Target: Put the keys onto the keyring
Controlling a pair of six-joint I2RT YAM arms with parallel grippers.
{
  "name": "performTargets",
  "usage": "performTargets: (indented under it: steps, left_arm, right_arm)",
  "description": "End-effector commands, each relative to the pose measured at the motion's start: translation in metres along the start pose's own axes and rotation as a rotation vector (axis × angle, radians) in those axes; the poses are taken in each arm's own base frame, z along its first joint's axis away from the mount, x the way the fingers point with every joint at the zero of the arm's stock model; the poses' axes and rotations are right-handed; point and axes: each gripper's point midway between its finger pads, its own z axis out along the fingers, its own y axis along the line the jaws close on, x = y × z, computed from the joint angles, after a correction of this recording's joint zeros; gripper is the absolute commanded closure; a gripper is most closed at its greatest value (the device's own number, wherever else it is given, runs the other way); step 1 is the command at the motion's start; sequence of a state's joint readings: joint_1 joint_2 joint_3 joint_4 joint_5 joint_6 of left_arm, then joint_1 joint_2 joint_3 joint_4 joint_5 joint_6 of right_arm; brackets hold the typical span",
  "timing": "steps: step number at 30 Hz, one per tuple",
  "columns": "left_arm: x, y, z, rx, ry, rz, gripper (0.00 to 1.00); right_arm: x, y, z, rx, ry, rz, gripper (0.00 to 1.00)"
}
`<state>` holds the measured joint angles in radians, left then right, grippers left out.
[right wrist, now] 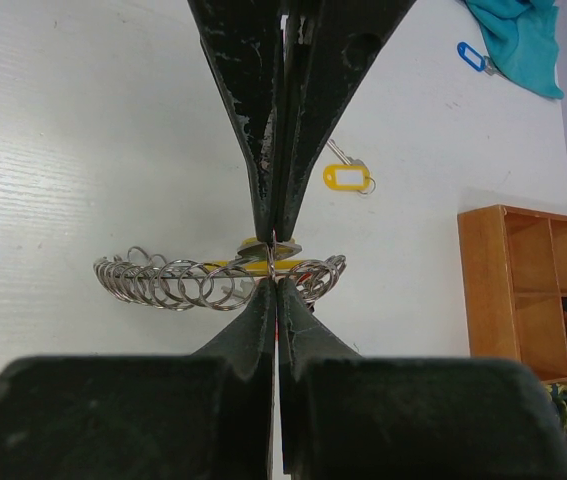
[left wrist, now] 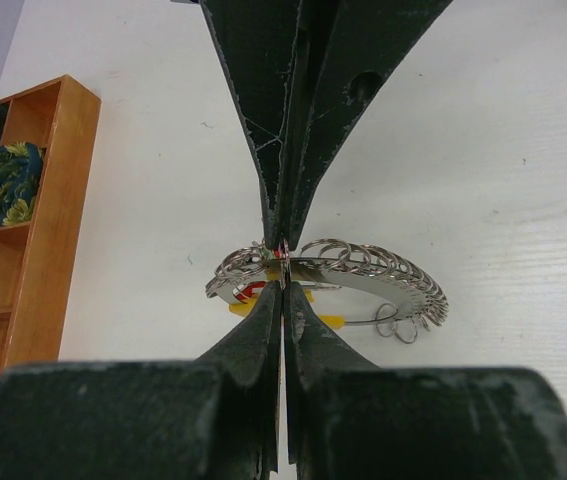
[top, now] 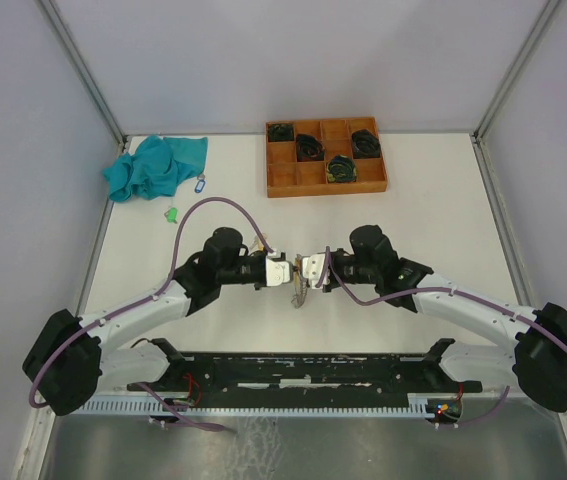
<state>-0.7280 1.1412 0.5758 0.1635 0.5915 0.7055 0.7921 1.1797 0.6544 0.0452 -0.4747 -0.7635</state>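
Left wrist view is showing the left tool [left wrist: 283, 262] closed, its dark, scuffed, tapering fingers [left wrist: 253, 120] pinching the keyring [left wrist: 363, 283] at the centre of the frame. The keyring is appearing as a flat, polished metal band curving in an arc, with a close row of thin wire split rings standing along it toward the right. The white, faintly grained tabletop [left wrist: 483, 150] is filling the background. An orange-brown wooden tray [left wrist: 63, 200] with square compartments is running down the left edge.

In the right wrist view the right tool [right wrist: 276, 262] is likewise clamping shut on the same band at centre frame, and the wire loops are fanning out to the left. Above and right of it, the yellow-tagged key [right wrist: 348, 178] is lying flat on the tabletop, apart from the keyring, with its oval plastic tag on a small wire ring. The blue-tagged key [right wrist: 471, 55] is lying at the upper right, just beside a crumpled teal cloth [right wrist: 523, 40].

In the top external view both tools are meeting tip to tip at centre frame with the keyring between them. The green-tagged key [top: 171, 213] is lying at the left, below the cloth. Black coiled bundles [top: 308, 147] are sitting in several tray compartments at upper centre.
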Motion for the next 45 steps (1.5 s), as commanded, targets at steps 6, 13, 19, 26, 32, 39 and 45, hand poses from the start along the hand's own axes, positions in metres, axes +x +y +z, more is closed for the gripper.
performTargets:
  steps: [6, 13, 19, 26, 32, 39, 45]
  left_arm:
    - [-0.028, 0.011, 0.001, 0.004, -0.086, 0.035, 0.97]
    - [-0.029, 0.008, 0.002, 0.025, -0.091, 0.028, 0.97]
    - [-0.031, 0.004, 0.002, 0.054, -0.097, 0.013, 0.97]
    - [-0.034, -0.002, 0.003, 0.102, -0.104, -0.009, 0.97]
    - [-0.039, -0.003, 0.002, 0.109, -0.122, -0.017, 0.97]
    - [-0.036, -0.003, 0.0, 0.109, -0.109, -0.043, 0.97]
    - [-0.031, -0.003, 0.001, 0.127, -0.086, -0.093, 0.97]
  right_arm:
    - [-0.039, -0.022, 0.0, 0.042, -0.11, -0.075, 0.99]
    - [-0.041, -0.017, 0.003, 0.029, -0.097, -0.121, 0.99]
    - [-0.043, -0.012, 0.008, 0.027, -0.073, -0.185, 0.99]
    - [-0.049, -0.008, 0.01, 0.029, -0.062, -0.244, 0.99]
    - [-0.056, -0.001, 0.013, 0.024, -0.064, -0.285, 0.99]
    - [-0.06, 0.0, 0.01, 0.058, -0.084, -0.3, 1.0]
    - [-0.069, -0.001, 0.005, 0.073, -0.102, -0.314, 1.0]
